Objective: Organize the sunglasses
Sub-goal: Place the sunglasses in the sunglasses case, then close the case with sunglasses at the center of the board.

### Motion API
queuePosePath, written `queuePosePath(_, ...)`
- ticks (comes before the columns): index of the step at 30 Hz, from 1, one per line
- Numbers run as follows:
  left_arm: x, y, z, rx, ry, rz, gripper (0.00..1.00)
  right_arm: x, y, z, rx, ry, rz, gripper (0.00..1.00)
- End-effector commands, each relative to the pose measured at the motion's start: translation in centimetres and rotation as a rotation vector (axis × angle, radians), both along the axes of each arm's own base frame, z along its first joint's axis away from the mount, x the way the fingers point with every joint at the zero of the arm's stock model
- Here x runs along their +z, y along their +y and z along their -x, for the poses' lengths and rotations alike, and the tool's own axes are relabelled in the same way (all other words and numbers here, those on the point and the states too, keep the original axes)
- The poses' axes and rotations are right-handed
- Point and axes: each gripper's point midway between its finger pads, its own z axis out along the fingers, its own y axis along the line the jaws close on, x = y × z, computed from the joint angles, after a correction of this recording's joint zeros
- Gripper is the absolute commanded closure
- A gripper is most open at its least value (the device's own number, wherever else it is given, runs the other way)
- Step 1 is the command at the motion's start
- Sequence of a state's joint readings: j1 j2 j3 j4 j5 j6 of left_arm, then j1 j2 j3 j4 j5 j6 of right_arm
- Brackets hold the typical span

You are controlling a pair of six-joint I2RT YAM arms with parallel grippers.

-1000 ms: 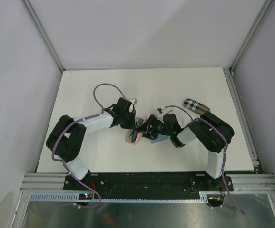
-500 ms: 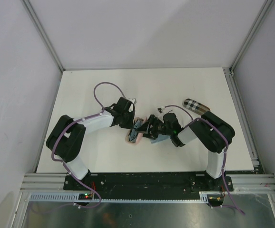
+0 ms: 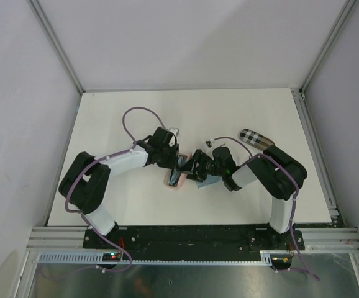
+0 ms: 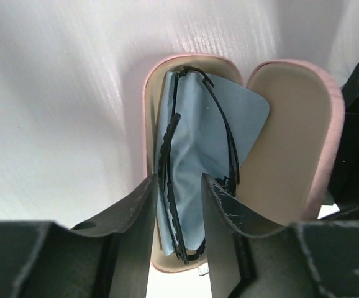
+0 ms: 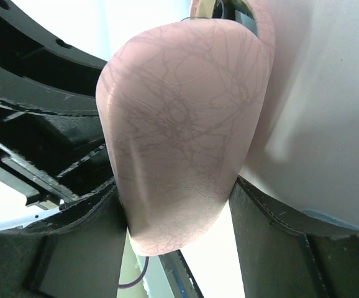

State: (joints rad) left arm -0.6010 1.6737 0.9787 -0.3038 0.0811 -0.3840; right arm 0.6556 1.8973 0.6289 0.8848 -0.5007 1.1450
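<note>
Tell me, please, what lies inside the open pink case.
The pink case holds a light blue cloth with the black-framed sunglasses on top. Anything under the cloth is covered, and the left end effector hides the case's near end.

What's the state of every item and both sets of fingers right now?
pink case: open, lid gripped.
black sunglasses: folded, lying in case.
light blue cloth: in case, under sunglasses.
checkered case: closed, on table.
left fingers: parted, straddling sunglasses.
right fingers: shut on case lid.

Pink case (image 4: 291, 136), blue cloth (image 4: 198, 136), black sunglasses (image 4: 166, 158)
</note>
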Motion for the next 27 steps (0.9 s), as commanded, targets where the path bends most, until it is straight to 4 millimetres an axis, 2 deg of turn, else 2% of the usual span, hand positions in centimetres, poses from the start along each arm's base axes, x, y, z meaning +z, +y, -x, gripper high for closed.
queuePosePath(1,3.6,-0.7,-1.0,0.006,-0.081,0.064,0.59,0.9,0.0,-0.6,0.003,-0.041,0.018,0.43)
queuePosePath(10,6.5,1.6,-1.3,0.053,-0.105,0.163,0.59,0.8,-1.0,-1.0,0.014,-0.053,0.095,0.43)
queuePosePath(13,6.9,2.7,-1.5,0.077,-0.113,0.184,0.60,0.4,-1.5,-1.2,0.029,-0.048,0.162,0.43)
queuePosePath(18,5.9,3.6,-1.4,0.112,-0.105,0.239,0.67,-0.4,-1.7,-1.8,0.089,-0.047,0.301,0.43)
queuePosePath(27,2.2,3.2,-0.8,0.132,-0.072,0.303,0.73,-4.9,-3.3,-2.0,0.154,0.043,0.573,0.43)
